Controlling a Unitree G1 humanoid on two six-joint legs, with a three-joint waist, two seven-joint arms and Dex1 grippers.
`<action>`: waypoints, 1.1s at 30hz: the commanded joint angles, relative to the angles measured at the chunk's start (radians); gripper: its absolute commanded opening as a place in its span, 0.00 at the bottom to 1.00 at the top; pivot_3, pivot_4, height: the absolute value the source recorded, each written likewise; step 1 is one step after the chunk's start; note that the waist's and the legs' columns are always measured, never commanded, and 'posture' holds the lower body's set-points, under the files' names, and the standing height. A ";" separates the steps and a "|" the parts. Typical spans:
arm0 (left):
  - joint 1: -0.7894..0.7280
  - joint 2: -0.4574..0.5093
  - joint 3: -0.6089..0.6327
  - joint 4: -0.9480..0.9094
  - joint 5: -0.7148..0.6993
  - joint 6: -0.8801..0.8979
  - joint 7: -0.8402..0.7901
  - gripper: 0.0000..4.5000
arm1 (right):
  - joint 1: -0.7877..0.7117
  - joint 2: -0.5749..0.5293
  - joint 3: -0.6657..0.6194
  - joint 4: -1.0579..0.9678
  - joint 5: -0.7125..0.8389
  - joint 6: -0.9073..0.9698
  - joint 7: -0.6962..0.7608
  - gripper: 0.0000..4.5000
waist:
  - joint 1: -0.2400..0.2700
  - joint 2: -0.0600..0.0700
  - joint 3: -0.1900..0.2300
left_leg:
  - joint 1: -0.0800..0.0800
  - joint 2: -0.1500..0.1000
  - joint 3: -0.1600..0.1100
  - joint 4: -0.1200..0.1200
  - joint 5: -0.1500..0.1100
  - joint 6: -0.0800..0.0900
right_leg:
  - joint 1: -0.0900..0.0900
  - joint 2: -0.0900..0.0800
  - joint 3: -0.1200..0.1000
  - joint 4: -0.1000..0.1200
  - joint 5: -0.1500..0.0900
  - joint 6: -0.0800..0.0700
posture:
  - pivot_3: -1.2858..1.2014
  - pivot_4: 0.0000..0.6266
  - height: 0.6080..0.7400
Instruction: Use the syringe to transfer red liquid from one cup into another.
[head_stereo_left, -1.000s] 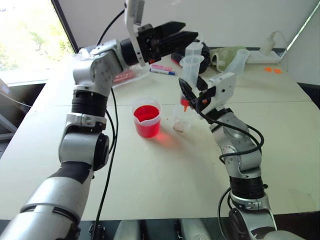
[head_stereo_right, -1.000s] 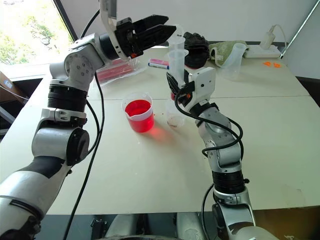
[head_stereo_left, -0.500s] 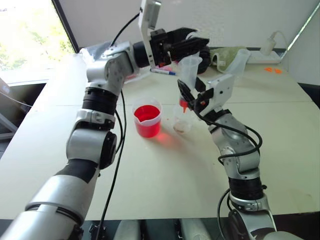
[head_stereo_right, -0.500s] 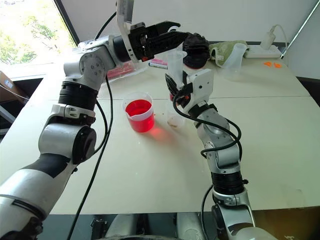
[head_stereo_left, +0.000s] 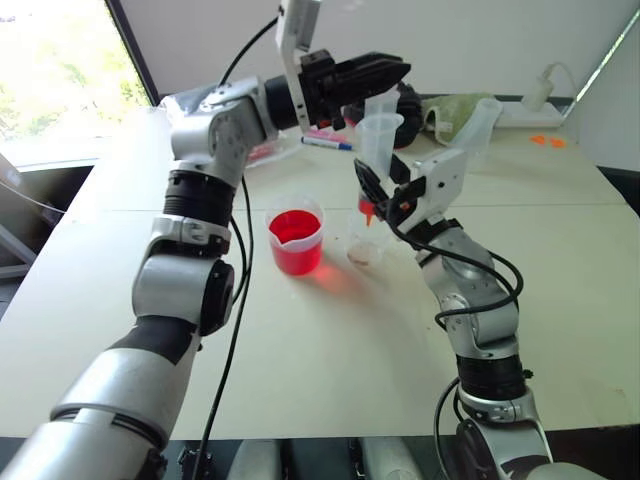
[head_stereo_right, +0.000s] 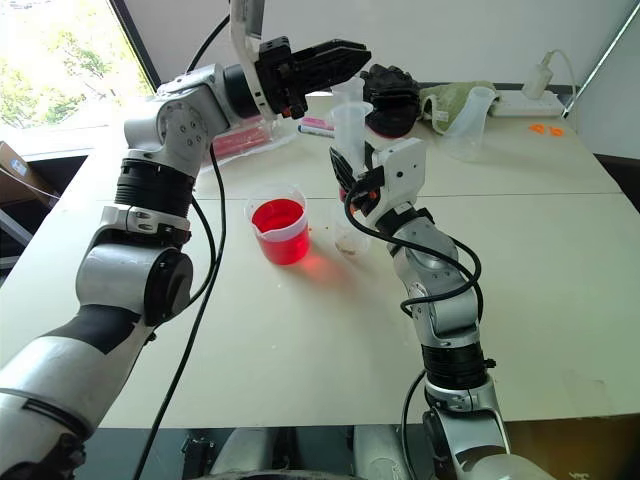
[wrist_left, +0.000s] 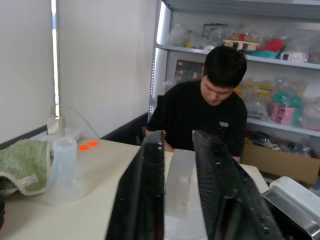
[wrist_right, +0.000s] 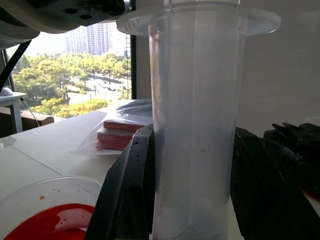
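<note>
The clear syringe (head_stereo_left: 378, 140) stands upright, its orange tip just above the small spoutless cup (head_stereo_left: 364, 247). My right gripper (head_stereo_left: 381, 177) is shut on the barrel (wrist_right: 197, 125) low down. My left gripper (head_stereo_left: 398, 69) reaches in from the left at the top of the syringe. It is shut on the pale plunger (wrist_left: 181, 200), which shows between its fingers (wrist_left: 147, 190). The wider spouted beaker (head_stereo_left: 294, 238) stands left of the small cup and holds the red liquid (head_stereo_left: 292, 228). The small cup looks nearly empty.
At the back of the table are a cloudy jug (head_stereo_left: 480, 118), a green cloth (head_stereo_left: 447, 104), a black object (head_stereo_left: 408, 100), markers (head_stereo_left: 325, 139) and a clear bag of red items (head_stereo_left: 255, 152). A person (wrist_left: 220, 107) sits beyond the table's right side.
My left gripper has moved right to the top of the syringe and closed from wide open onto the plunger. The right arm and syringe have stayed in place.
</note>
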 joint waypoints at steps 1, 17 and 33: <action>0.004 0.008 -0.026 -0.031 0.023 0.012 -0.014 0.01 | -0.013 0.005 -0.004 -0.043 0.002 -0.031 0.001 0.31 | 0.000 0.000 0.000 | 0.000 0.000 0.000 0.000 0.000 0.000 | 0.000 0.000 0.000 0.000 0.000 0.000 | 0.52 0.24 0.78; 0.048 0.016 -0.058 -0.070 0.054 0.042 -0.020 0.01 | -0.036 -0.004 -0.024 -0.022 -0.003 -0.050 -0.009 0.31 | 0.002 0.000 0.000 | 0.000 0.000 0.000 0.000 0.000 0.000 | 0.000 0.000 0.000 0.000 0.000 0.000 | 0.52 0.24 0.78; 0.124 0.006 -0.065 -0.177 0.037 0.089 0.011 0.01 | -0.067 -0.025 -0.068 -0.004 0.006 -0.048 -0.020 0.31 | 0.003 0.000 0.000 | 0.000 0.000 0.000 0.000 0.000 0.000 | 0.000 0.000 0.000 0.000 0.000 0.000 | 0.52 0.24 0.78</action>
